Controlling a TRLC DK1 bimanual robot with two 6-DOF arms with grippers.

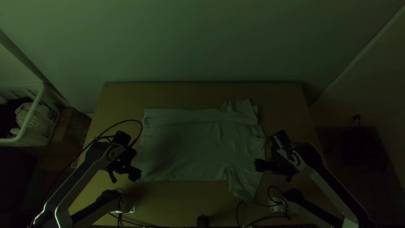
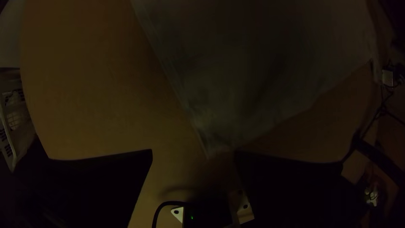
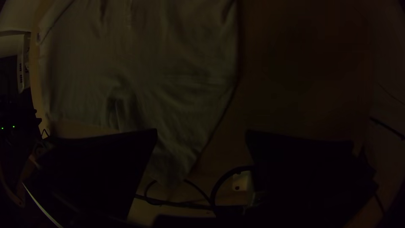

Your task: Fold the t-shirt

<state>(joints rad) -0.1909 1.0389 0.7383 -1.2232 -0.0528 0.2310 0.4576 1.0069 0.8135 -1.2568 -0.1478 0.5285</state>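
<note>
T-shirt [image 1: 190, 147] lay mostly flat on worktop [image 1: 287, 96], looked light, soft, floppy. Left hand [image 2: 193, 151] and right hand [image 3: 201, 131] both gaped wide, empty. Best grabs were probably hem corner [image 2: 221, 141] and near sleeve [image 1: 244, 188], pinched deep so cloth didn't slip.

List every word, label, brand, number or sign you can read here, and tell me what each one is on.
No text can be read anywhere.
T-shirt: a small pale mark near the sleeve end, too small to tell whether it is print.
Brown box beside the basket: faint marks on its side, too small and dim to read.
</note>
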